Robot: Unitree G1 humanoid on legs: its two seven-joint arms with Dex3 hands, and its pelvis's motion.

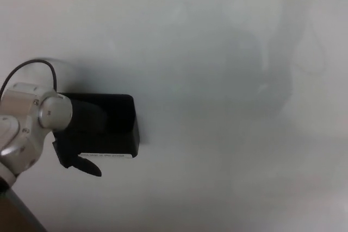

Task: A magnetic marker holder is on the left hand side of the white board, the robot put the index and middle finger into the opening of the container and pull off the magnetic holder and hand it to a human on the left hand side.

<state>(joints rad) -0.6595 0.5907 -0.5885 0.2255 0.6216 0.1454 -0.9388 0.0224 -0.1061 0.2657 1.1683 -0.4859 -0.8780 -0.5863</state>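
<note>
Near left edge of white glossy whiteboard [217,80], black rectangular magnetic marker holder [117,129] clung. Left hand [81,134] reached into its opening; grasp state unclear. Insertion step; next, likely outward pull breaking magnet.

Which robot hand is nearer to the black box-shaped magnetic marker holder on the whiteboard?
Left. The left hand is at the black box-shaped magnetic marker holder, overlapping its left side, with a fingertip below its lower edge. The right hand is not in view.
</note>
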